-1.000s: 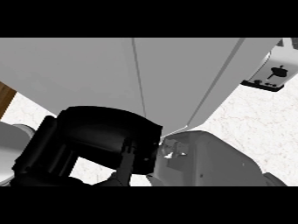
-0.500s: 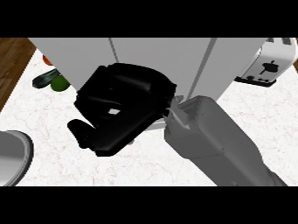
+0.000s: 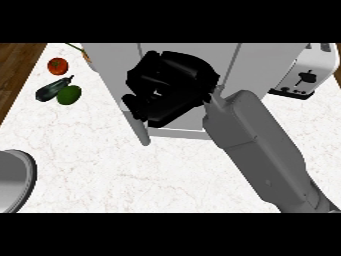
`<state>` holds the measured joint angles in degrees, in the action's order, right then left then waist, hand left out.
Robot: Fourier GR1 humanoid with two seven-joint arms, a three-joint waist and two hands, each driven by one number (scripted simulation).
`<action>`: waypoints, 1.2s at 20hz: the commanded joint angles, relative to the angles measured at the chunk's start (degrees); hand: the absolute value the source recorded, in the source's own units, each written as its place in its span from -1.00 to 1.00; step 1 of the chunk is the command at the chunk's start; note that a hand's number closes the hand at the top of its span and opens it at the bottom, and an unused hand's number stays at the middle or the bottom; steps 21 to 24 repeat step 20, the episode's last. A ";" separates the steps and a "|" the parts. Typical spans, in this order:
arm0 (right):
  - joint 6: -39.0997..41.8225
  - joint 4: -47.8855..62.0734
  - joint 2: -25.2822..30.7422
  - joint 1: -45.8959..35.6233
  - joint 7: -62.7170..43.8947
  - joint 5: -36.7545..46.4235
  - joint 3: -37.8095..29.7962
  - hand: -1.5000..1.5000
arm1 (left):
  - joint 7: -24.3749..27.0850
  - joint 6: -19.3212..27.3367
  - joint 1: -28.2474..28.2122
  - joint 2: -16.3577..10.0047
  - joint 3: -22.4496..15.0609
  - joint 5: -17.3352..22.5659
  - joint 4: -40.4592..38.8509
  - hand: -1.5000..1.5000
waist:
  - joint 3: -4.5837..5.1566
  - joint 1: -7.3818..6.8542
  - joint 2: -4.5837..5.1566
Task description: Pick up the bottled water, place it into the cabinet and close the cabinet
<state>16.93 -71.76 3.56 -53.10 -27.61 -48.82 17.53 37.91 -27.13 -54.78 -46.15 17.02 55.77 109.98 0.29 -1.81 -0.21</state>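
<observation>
The right hand (image 3: 169,87) is seen in front of the cabinet (image 3: 117,60) at 12 o'clock; whether it is clenched or grasping something cannot be told. The bottled water cannot be made out. A toaster (image 3: 306,72) is set at 2 o'clock, a tomato (image 3: 57,65) at 10 o'clock.

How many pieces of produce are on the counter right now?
At least 4, three of them clustered far left of the cabinet: a red tomato, a dark eggplant nearer the robot, and a round green fruit beside it; a carrot-like piece partly shows at the cabinet's back left edge. Others may be hidden behind the cabinet.
</observation>
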 commanded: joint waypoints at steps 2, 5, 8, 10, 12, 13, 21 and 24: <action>3.37 9.36 2.21 -4.35 7.09 5.13 -5.32 1.00 | 0.04 -1.77 1.34 1.61 2.73 -0.29 -1.08 -1.00 | -0.29 -0.29 0.64; 3.33 11.20 2.16 -7.04 9.00 6.57 -7.04 1.00 | -1.34 -3.72 4.15 1.79 1.15 0.52 -4.05 -1.00 | -0.22 -0.04 0.78; -1.34 8.52 0.23 -6.83 12.16 10.78 -6.16 -1.00 | -1.24 -2.34 2.66 3.80 1.85 -1.99 -1.83 -1.00 | -0.25 -0.02 0.38; -2.32 10.16 -0.26 -8.88 13.98 12.82 -6.55 -1.00 | -2.48 -2.25 3.42 3.08 2.62 -0.54 -1.66 -1.00 | -0.25 -0.19 0.56; -2.25 11.26 2.04 -13.31 11.48 11.01 -9.34 -1.00 | -3.37 -1.49 5.79 2.95 1.35 -0.51 -2.60 -1.00 | -0.17 0.16 0.79; -3.75 10.72 1.02 -12.17 14.21 13.14 -8.62 -1.00 | -4.31 -0.48 5.75 2.80 1.16 -0.59 -2.29 -1.00 | -0.19 0.44 0.85; -5.92 10.67 1.51 -13.48 13.82 14.31 -9.18 -1.00 | -4.59 -1.65 6.20 4.71 0.09 -3.56 -1.23 -1.00 | -0.18 0.70 0.61; -5.92 10.67 1.51 -13.48 13.82 14.31 -9.18 -1.00 | -4.59 -1.65 6.20 4.71 0.09 -3.56 -1.23 -1.00 | -0.18 0.70 0.61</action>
